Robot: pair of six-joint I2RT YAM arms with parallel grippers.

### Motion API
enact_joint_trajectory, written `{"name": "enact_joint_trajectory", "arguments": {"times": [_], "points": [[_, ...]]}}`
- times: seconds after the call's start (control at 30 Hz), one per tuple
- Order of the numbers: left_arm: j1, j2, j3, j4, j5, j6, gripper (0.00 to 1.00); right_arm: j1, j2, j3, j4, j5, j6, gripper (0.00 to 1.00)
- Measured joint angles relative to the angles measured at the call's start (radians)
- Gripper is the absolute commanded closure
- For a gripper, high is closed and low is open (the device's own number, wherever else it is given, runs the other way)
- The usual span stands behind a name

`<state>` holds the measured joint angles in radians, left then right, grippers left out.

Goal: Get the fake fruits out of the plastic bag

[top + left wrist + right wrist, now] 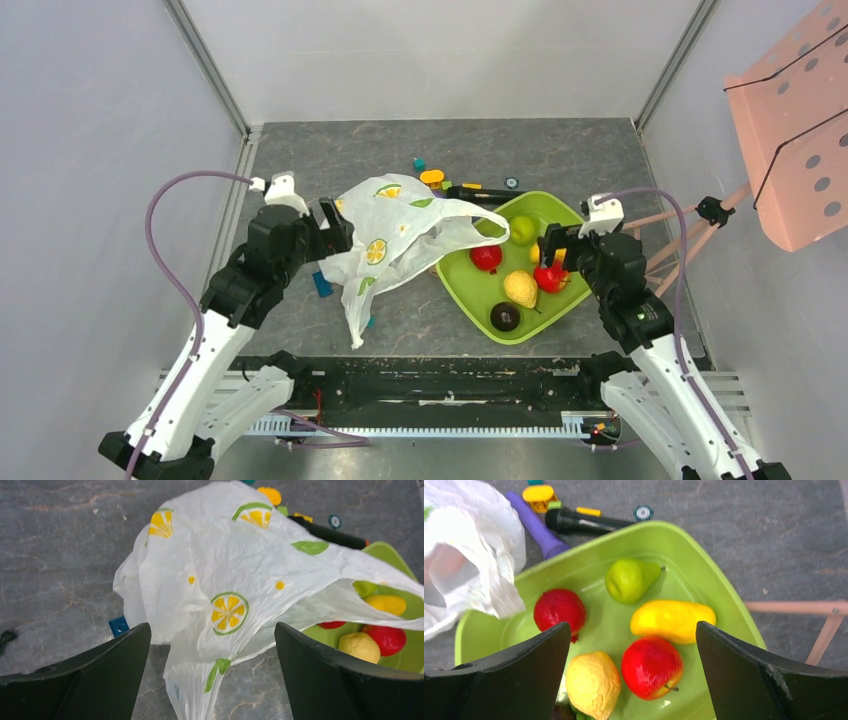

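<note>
The white lemon-print plastic bag point(400, 235) lies crumpled left of the lime-green tray point(470, 300), one handle draped over its rim. In the tray are a green fruit point(523, 229), two red ones point(486, 257) point(549, 277), a yellow lemon shape point(519, 288), a dark ball point(505, 317) and a long yellow fruit point(672, 620). My left gripper point(335, 228) is open, its jaws wide well above the bag point(225, 580) without pinching it. My right gripper point(553, 250) is open and empty above the tray, over the red apple point(651, 666).
A purple cylinder point(536, 525), a black cylinder point(584, 522) and small toy blocks point(432, 177) lie behind the tray. A blue block point(119, 626) sits by the bag. A pink perforated panel point(800, 130) on wooden legs point(680, 235) stands at the right. Walls enclose the table.
</note>
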<state>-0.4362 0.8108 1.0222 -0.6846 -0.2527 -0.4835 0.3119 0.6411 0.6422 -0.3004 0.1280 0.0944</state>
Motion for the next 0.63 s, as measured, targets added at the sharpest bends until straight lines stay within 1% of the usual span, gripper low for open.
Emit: {"name": "enact_joint_trajectory", "arguments": {"times": [0.13, 0.3, 0.5, 0.63], "points": [[0.0, -0.092, -0.099, -0.004, 0.01, -0.001, 0.0, 0.0, -0.083, -0.097, -0.024, 0.008, 0.016, 0.02], [0.0, -0.184, -0.138, -0.028, 0.018, 0.0, 0.0, 0.0, -0.158, -0.165, -0.06, 0.027, 0.034, 0.02], [0.0, -0.238, -0.174, -0.044, -0.001, 0.005, 0.0, 0.0, -0.154, -0.169, -0.073, 0.048, 0.048, 0.02], [0.0, -0.271, -0.208, -0.09, -0.025, 0.016, 0.0, 0.0, -0.127, -0.17, -0.077, 0.055, 0.052, 0.02]]}}
